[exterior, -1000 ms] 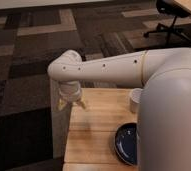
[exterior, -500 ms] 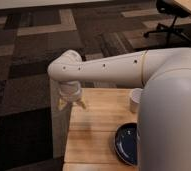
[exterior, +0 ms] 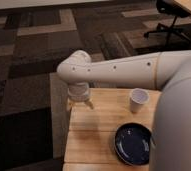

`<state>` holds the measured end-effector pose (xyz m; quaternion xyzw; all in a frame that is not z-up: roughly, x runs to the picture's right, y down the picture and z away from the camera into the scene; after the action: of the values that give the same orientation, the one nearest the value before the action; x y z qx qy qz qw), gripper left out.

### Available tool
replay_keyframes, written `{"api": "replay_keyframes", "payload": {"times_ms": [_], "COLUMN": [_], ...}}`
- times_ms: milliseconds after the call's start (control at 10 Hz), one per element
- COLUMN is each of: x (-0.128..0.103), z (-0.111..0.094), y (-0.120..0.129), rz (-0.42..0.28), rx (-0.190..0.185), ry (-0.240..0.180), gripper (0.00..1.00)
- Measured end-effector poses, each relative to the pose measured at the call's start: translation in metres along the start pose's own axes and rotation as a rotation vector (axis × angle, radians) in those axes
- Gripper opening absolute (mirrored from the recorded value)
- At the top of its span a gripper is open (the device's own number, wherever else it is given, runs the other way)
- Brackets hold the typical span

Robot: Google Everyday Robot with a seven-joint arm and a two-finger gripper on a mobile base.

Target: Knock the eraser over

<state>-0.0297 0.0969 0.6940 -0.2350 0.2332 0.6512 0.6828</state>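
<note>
The eraser does not show; it is hidden or out of view. My gripper (exterior: 79,105) hangs down from the white arm (exterior: 114,70) over the far left corner of the wooden table (exterior: 96,127). Its two tan fingertips (exterior: 69,105) stand spread apart, with nothing seen between them. The arm reaches in from the right and covers the table's far edge.
A white cup (exterior: 138,99) stands upright on the table, right of the gripper. A dark blue plate (exterior: 133,144) lies at the front right. My white body (exterior: 181,125) fills the right side. Patterned carpet lies beyond, with an office chair (exterior: 166,20) at top right.
The wrist and gripper have shifted slightly to the right over the table's corner. The cup and plate have not moved.
</note>
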Motion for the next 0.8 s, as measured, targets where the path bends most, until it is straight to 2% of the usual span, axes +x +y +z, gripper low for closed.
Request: {"api": "replay_keyframes", "payload": {"times_ms": [100, 300, 800], "x": [0.007, 0.013, 0.012], "z": [-0.007, -0.015, -0.015], "y": [-0.040, -0.074, -0.071], "rz": [0.030, 0.071, 0.068], "rx": [0.023, 0.035, 0.030], "ry": [-0.003, -0.017, -0.019], "gripper": [0.65, 0.65, 0.65]}}
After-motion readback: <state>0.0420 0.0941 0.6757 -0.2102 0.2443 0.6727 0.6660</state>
